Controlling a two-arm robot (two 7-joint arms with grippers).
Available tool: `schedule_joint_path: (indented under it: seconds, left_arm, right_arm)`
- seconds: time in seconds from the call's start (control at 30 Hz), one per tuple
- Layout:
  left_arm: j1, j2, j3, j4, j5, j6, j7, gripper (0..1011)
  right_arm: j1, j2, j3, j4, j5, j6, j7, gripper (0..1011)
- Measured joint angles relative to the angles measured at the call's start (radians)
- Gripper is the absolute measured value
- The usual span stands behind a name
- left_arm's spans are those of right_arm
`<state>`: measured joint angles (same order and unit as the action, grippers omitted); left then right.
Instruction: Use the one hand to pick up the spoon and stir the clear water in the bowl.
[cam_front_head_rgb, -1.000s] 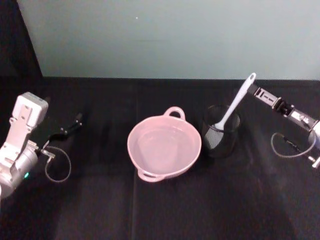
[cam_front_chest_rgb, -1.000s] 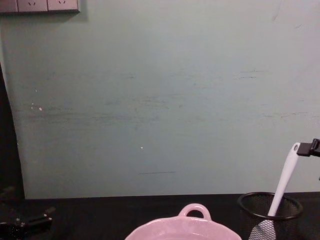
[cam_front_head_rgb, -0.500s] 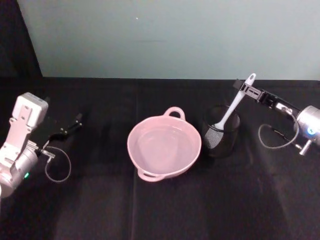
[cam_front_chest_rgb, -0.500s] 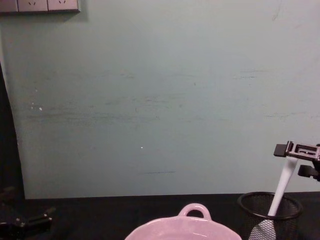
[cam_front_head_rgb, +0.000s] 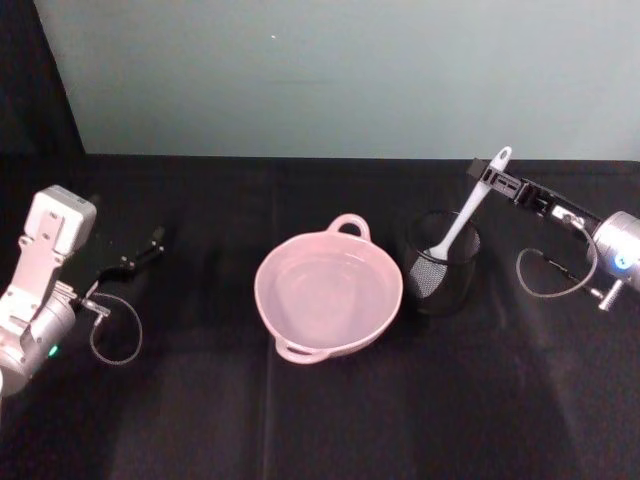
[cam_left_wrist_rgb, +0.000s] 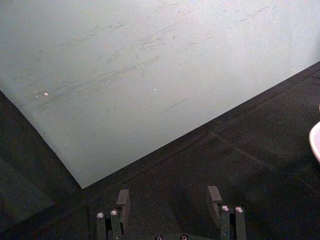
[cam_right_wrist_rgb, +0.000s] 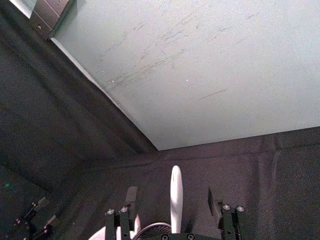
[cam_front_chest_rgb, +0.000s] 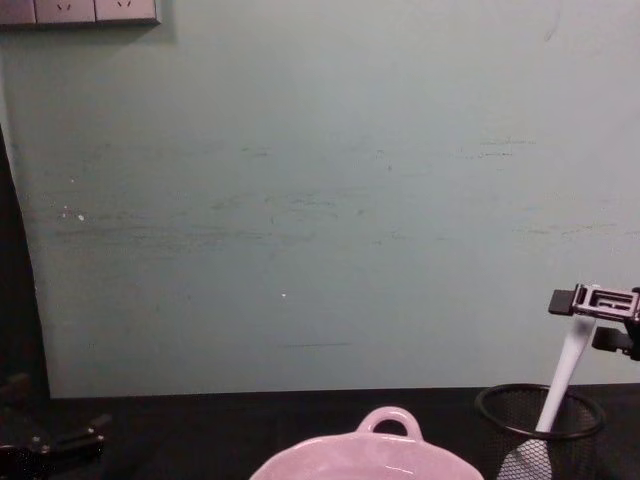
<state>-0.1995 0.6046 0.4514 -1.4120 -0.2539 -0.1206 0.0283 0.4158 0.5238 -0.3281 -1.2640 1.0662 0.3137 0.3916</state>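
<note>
The white spoon (cam_front_head_rgb: 463, 216) stands tilted in a black wire-mesh cup (cam_front_head_rgb: 443, 268), blade down, to the right of the pale pink bowl (cam_front_head_rgb: 328, 297) that holds clear water. My right gripper (cam_front_head_rgb: 486, 179) is open at the upper part of the spoon's handle. In the right wrist view the handle (cam_right_wrist_rgb: 175, 199) rises between the two spread fingers (cam_right_wrist_rgb: 131, 194) without touching either. From the chest view the same gripper (cam_front_chest_rgb: 582, 318) sits around the handle (cam_front_chest_rgb: 562, 385) above the cup (cam_front_chest_rgb: 540, 415). My left gripper (cam_front_head_rgb: 148, 247) rests open at the far left of the table.
A black cloth (cam_front_head_rgb: 200, 400) covers the table, backed by a pale green wall (cam_front_head_rgb: 330, 70). The bowl's loop handle (cam_front_head_rgb: 349, 224) points toward the wall. A cable loop (cam_front_head_rgb: 550, 275) hangs from the right arm beside the cup. Wall sockets (cam_front_chest_rgb: 80, 10) sit high on the left.
My right gripper has moved left from beside the spoon's tip until its fingers straddle the handle; it has held there over the last half second. The left arm has not moved.
</note>
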Motion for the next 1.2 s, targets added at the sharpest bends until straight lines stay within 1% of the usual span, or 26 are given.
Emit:
schedule_joint_path:
  seconds: [0.03,0.1,0.13,0.23,0.3,0.33,0.37,0.4,0.43,0.5,0.53,0.57,0.63,0.73,0.77,0.83,0.9,1.13,1.2]
  left_arm:
    - [0.000,0.000,0.000,0.000,0.000,0.000,0.000,1011]
    - [0.000,0.000,0.000,0.000,0.000,0.000,0.000,1011]
    - [0.000,0.000,0.000,0.000,0.000,0.000,0.000,1011]
    - [0.000,0.000,0.000,0.000,0.000,0.000,0.000,1011]
    - [0.000,0.000,0.000,0.000,0.000,0.000,0.000,1011]
    - [0.000,0.000,0.000,0.000,0.000,0.000,0.000,1011]
    - [0.000,0.000,0.000,0.000,0.000,0.000,0.000,1011]
    - [0.000,0.000,0.000,0.000,0.000,0.000,0.000,1011]
    - [0.000,0.000,0.000,0.000,0.000,0.000,0.000,1011]
    - [0.000,0.000,0.000,0.000,0.000,0.000,0.000,1011]
    - [0.000,0.000,0.000,0.000,0.000,0.000,0.000,1011]
    - [0.000,0.000,0.000,0.000,0.000,0.000,0.000,1011]
    - [0.000,0.000,0.000,0.000,0.000,0.000,0.000,1011]
    - [0.000,0.000,0.000,0.000,0.000,0.000,0.000,1011]
    - [0.000,0.000,0.000,0.000,0.000,0.000,0.000,1011]
    - [0.000,0.000,0.000,0.000,0.000,0.000,0.000,1011]
    - [0.000,0.000,0.000,0.000,0.000,0.000,0.000,1011]
    - [0.000,0.000,0.000,0.000,0.000,0.000,0.000,1011]
    - [0.000,0.000,0.000,0.000,0.000,0.000,0.000,1011]
  right_arm:
    - [0.000,0.000,0.000,0.000,0.000,0.000,0.000,876]
    - [-0.001,0.000,0.001,-0.001,0.000,0.001,0.000,864]
    - [-0.001,0.000,0.001,-0.001,0.000,0.001,0.000,814]
    - [-0.001,0.001,0.001,-0.002,0.001,0.001,0.000,735]
    - [-0.001,0.001,0.001,-0.002,0.001,0.002,0.000,657]
    - [-0.002,0.001,0.001,-0.002,0.001,0.002,0.000,634]
    - [-0.002,0.001,0.002,-0.002,0.001,0.002,-0.001,577]
    - [-0.002,0.001,0.002,-0.002,0.001,0.002,-0.001,557]
    - [-0.002,0.001,0.002,-0.002,0.001,0.002,-0.001,514]
    - [-0.002,0.001,0.002,-0.002,0.001,0.002,-0.001,494]
    - [-0.002,0.001,0.002,-0.003,0.001,0.002,-0.001,433]
    - [-0.002,0.001,0.002,-0.003,0.001,0.003,-0.001,421]
    - [-0.002,0.001,0.002,-0.003,0.001,0.003,-0.001,333]
    - [-0.003,0.001,0.003,-0.003,0.001,0.003,-0.001,274]
    - [-0.003,0.001,0.003,-0.003,0.001,0.003,-0.002,208]
    - [-0.003,0.001,0.003,-0.003,0.001,0.003,-0.002,152]
    - [-0.003,0.001,0.003,-0.003,0.001,0.003,-0.002,118]
    - [-0.003,0.001,0.003,-0.003,0.001,0.003,-0.002,114]
    - [-0.013,0.025,-0.005,-0.036,-0.016,-0.024,0.004,114]
